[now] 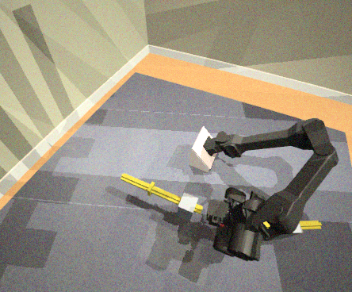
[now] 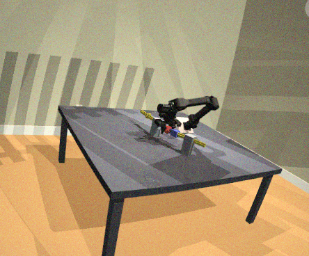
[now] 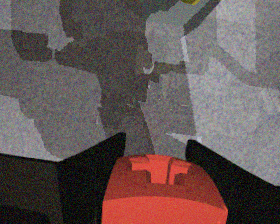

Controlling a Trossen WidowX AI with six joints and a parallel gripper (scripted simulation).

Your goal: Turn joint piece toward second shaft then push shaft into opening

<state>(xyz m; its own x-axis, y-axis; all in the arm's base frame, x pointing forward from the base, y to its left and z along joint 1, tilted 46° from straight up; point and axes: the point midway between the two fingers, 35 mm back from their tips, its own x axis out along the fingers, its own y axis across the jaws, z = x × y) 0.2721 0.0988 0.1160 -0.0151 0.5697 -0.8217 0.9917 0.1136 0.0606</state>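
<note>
The red joint piece [image 1: 222,225] [image 2: 168,129] [image 3: 163,210] is between my fingers; my gripper [image 2: 168,126] [image 3: 155,142] is shut on it. A slotted face of the piece shows in the wrist view. A blue part [image 2: 175,133] joins it to the fixed yellow shaft [image 1: 311,224] [image 2: 198,142], held in its block [image 1: 297,228] [image 2: 188,144]. The second yellow shaft [image 1: 162,194] [image 2: 145,115], with a collar, passes through the other block [image 1: 188,202] [image 2: 155,128]. Its inner end stands apart from the joint piece. Which way the opening points against this shaft is hard to tell.
A white wedge [image 1: 200,158] stands on the dark table [image 1: 81,238] [image 2: 123,174], behind the shafts, with the arm's base at it. The arm [image 1: 315,174] [image 2: 200,104] arches from there over the fixed shaft's side. Shadows lie across the table.
</note>
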